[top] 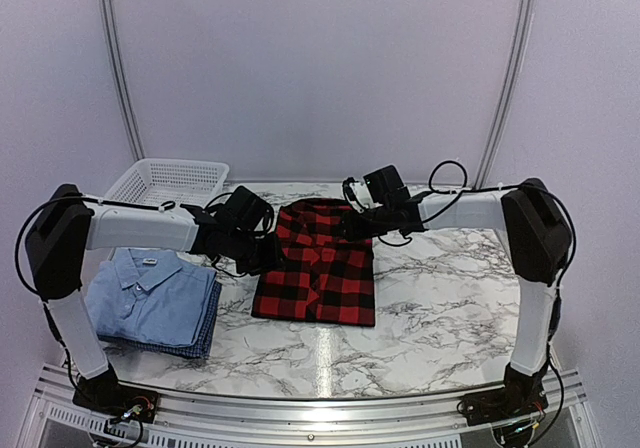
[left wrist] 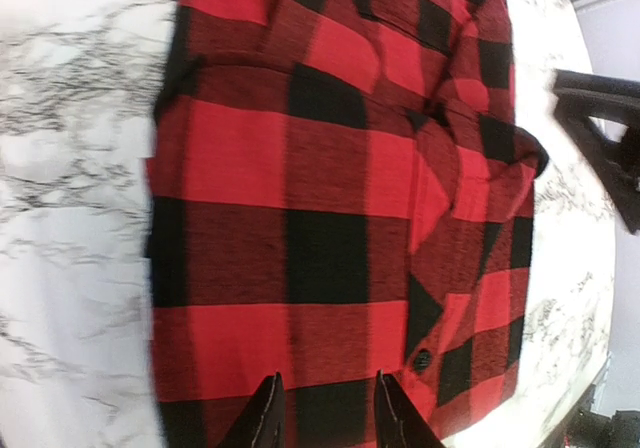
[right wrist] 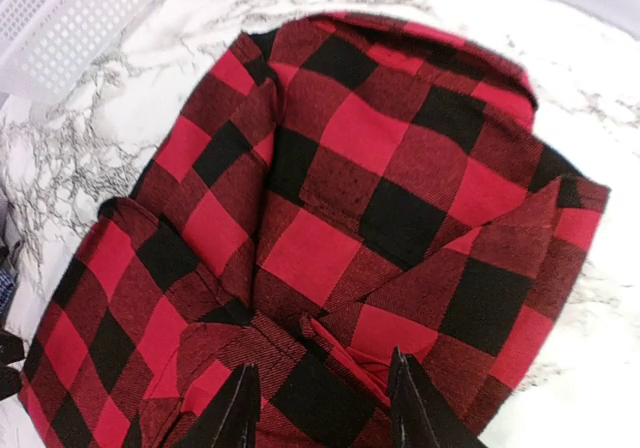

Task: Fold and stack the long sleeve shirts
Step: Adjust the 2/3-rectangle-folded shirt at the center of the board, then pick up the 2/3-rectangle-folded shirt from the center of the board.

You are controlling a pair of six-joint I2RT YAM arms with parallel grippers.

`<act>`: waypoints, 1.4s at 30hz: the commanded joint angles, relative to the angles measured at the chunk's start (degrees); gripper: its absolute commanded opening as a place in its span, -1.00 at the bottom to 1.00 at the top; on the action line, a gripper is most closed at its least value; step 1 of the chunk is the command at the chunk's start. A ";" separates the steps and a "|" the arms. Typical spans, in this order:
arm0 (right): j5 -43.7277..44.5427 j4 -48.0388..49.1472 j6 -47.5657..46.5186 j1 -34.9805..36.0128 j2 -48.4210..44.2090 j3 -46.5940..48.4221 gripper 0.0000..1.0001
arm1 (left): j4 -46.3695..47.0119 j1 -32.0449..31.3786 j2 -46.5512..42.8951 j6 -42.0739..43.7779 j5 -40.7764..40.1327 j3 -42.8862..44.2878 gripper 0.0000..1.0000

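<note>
The red-and-black plaid flannel shirt (top: 318, 261) lies folded in a rectangle at the table's middle; no lettering shows. My left gripper (top: 268, 253) is at its left edge, open, its fingertips (left wrist: 268, 408) just above the plaid cloth (left wrist: 330, 198). My right gripper (top: 352, 226) is at the shirt's far right corner, open, its fingertips (right wrist: 410, 393) over the folded collar area (right wrist: 350, 218). A light blue collared shirt (top: 150, 288) lies folded at the left on top of a blue checked shirt (top: 205, 333), whose edge shows beneath.
A white plastic mesh basket (top: 165, 183) stands at the back left, also in the right wrist view (right wrist: 60, 28). The marble tabletop (top: 450, 298) extends right of the plaid shirt. A metal rail (top: 310, 413) runs along the near edge.
</note>
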 commanded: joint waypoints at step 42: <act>-12.00 2.75 23.07 10.20 -29.98 -44.20 -0.26 | -5.25 -0.37 -12.38 7.98 3.54 -19.69 -0.25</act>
